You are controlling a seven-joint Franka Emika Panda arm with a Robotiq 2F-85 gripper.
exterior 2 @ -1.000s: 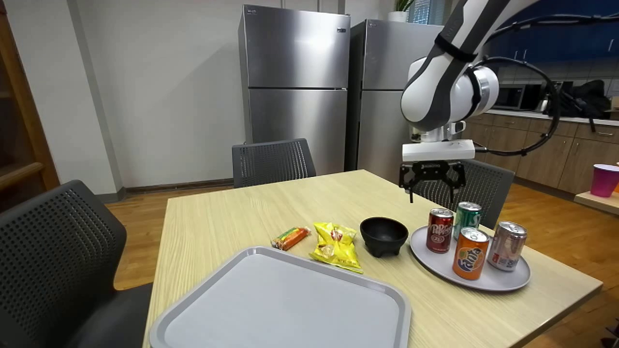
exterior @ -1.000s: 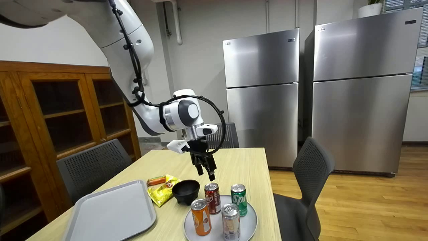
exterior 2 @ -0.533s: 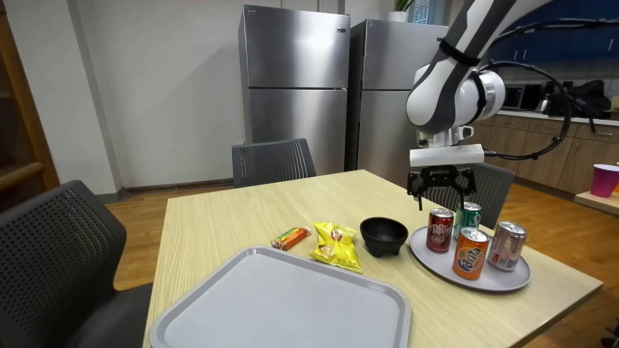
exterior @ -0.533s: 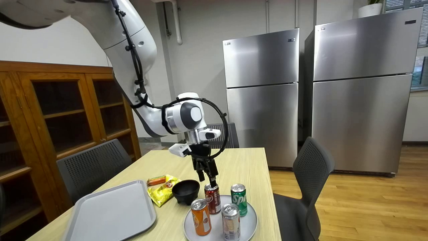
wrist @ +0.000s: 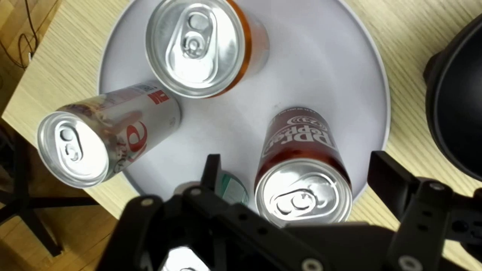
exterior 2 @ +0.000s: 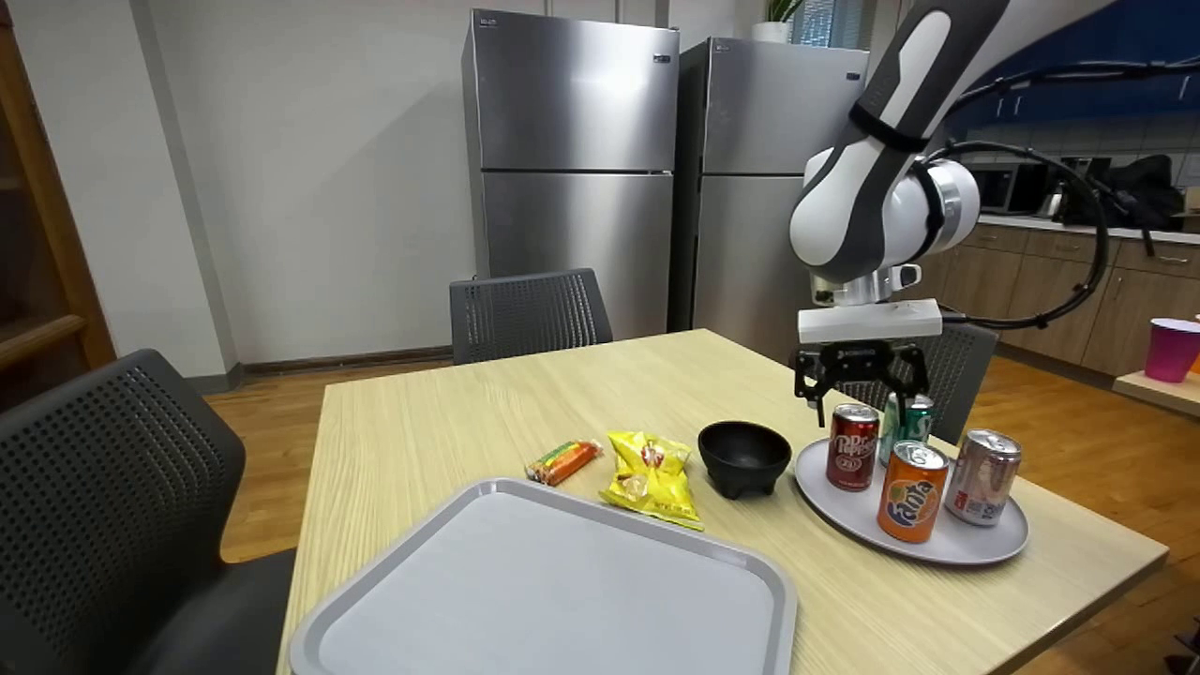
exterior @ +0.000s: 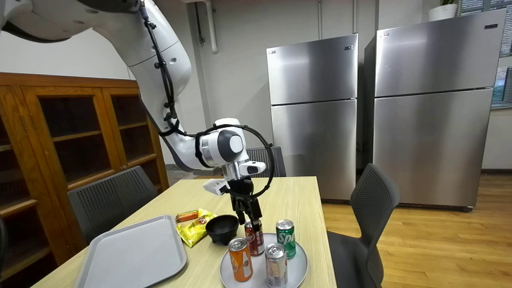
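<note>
Straddling the Dr Pepper can, the gripper holds its jaws wide and empty — presumably to clear the rim, with gaps showing on both sides! One finger stands toward the Sprite can, the other toward the black bowl. Our can is upright on the round plate, close to a tabletop corner — the plate seemingly gathers all four cans, Fanta can and silver can included.

Pale table with gray tray, orange packet, yellow bag, black bowl, round plate
</note>
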